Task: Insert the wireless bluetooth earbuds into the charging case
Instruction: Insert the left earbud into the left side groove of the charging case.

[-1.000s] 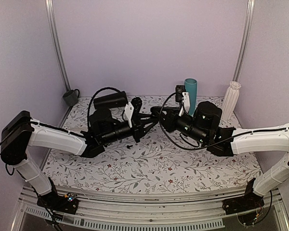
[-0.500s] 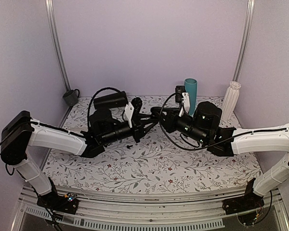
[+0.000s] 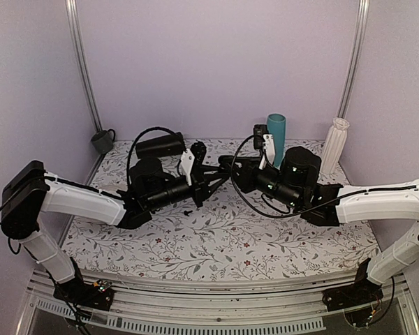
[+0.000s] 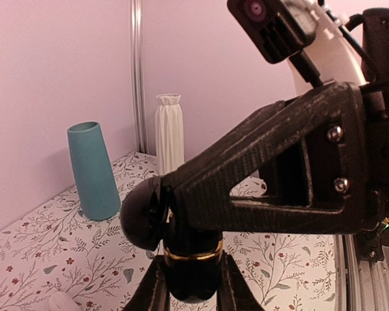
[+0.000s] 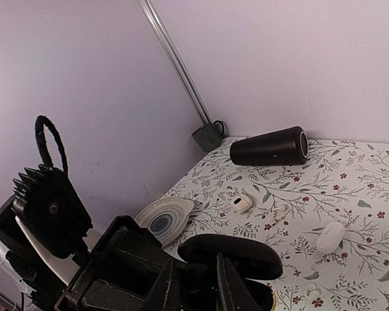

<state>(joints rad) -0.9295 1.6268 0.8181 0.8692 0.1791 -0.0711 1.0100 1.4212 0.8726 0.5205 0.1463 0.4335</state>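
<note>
Both left fingers [image 4: 152, 295] and, seemingly, right fingers [image 4: 279, 175] clamp the charging case [image 4: 191, 275] over the floral, lilac-walled tabletop [image 3: 216, 241].

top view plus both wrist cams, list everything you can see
charging case: one, black, held mid-air at centre
tapered vase: one, teal, at the back
ribbed vase: one, white, back right
cylinder: one, black, lying back left
mug: one, dark grey, back left corner
dish: one, white, on the cloth
oval case: one, white, on the cloth
small pieces: at least three, white, by oval case
tiny item: one, black, on cloth, centre-left
left gripper: one, black, shut on the charging case
right gripper: one, black, tips at the case
</note>
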